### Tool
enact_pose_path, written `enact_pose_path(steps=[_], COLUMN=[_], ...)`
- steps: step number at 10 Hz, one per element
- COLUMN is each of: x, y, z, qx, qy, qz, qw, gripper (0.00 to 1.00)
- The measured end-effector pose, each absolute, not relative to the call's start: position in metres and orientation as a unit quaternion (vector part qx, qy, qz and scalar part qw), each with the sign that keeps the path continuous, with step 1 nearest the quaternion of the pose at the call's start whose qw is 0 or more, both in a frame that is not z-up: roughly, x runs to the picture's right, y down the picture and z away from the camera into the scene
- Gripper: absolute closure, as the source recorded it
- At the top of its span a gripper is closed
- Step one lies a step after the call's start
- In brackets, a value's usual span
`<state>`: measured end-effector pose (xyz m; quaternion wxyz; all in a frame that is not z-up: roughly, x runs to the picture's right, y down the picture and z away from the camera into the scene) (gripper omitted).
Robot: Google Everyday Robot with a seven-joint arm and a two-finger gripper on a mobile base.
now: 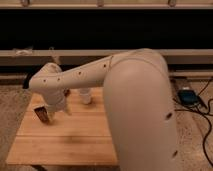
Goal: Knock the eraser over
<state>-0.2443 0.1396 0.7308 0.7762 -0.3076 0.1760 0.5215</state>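
The eraser (pixel 42 115) is a small dark block with a reddish face. It stands upright near the left edge of the wooden table (pixel 65 142). My white arm reaches in from the right and bends down over the table's left part. My gripper (pixel 56 106) hangs under the wrist joint just right of the eraser in the picture; I cannot tell how near it is or whether it touches it. The arm hides the right half of the table.
A small red object (pixel 66 92) lies behind the gripper. A whitish upright shape (pixel 86 96) stands just right of it. A dark device (pixel 187 96) and cables (pixel 202 112) lie on the floor to the right. A low rail (pixel 30 55) runs behind the table.
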Motion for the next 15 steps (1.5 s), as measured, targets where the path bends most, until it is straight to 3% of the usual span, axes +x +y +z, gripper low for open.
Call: enact_pose_path(steps=[6,12,15], x=[-0.307,-0.327,-0.323], y=[0.131,0.078,0.059], z=[0.773,0.802,0.799], qx=[-0.296,-0.278,-0.279], qy=[0.171,0.126,0.106], qz=[0.503,0.568,0.578], qw=[0.794,0.764,0.76], gripper=[0.35,0.35,0.35])
